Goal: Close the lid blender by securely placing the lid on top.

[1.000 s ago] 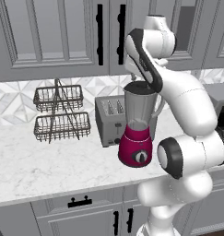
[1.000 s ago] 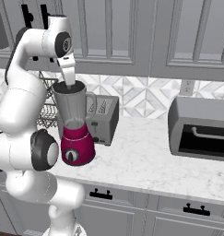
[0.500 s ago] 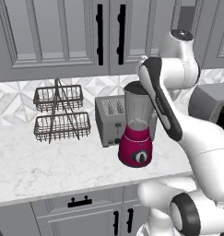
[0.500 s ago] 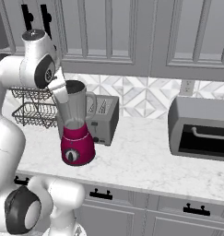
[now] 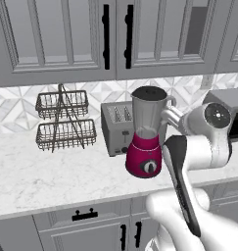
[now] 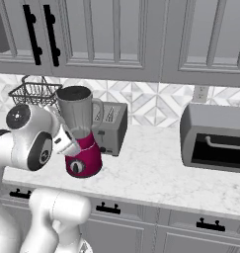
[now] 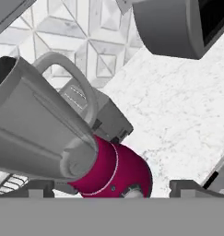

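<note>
The blender (image 5: 146,137) stands upright on the bench (image 5: 52,176), just in front of the toaster (image 5: 116,127). The lid (image 5: 149,92) sits dark across the jar rim; whether it is fully seated cannot be told. The white arm hides part of the jar handle in the left base view and part of the magenta base in the right base view. In the hand view the gripper (image 7: 111,188) has its jaws spread wide, holding nothing, with the blender base between and beyond the tips

White arm folded low with elbow bent, wrist rolled sideways, jaws spread wide and holding nothing
</note>
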Available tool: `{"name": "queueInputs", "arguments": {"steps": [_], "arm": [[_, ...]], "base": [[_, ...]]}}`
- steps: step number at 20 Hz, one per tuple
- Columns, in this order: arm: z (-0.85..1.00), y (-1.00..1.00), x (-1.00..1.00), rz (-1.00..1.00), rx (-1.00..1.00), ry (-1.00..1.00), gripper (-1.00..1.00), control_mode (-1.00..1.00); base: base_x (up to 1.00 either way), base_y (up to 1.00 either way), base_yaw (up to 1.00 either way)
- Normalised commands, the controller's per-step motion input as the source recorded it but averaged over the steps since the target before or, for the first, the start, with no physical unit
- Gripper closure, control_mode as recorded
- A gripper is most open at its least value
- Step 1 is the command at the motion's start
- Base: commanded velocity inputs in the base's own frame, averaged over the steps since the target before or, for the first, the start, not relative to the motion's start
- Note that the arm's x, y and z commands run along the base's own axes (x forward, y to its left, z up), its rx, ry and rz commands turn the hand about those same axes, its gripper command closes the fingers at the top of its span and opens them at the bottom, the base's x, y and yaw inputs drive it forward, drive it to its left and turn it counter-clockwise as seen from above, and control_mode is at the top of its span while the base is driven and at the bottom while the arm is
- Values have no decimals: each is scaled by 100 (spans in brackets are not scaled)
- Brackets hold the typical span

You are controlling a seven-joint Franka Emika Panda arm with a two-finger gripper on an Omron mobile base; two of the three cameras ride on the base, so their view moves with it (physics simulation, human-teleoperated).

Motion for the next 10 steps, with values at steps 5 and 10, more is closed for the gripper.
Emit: {"name": "queueInputs", "arguments": {"steps": [5, 10], "arm": [[23, -25, -100, 0, 6, -72, -100, -100], [37, -15, -51, -1, 1, -51, -100, -100]], "base": [[0, 0, 0], [0, 0, 0]]}}
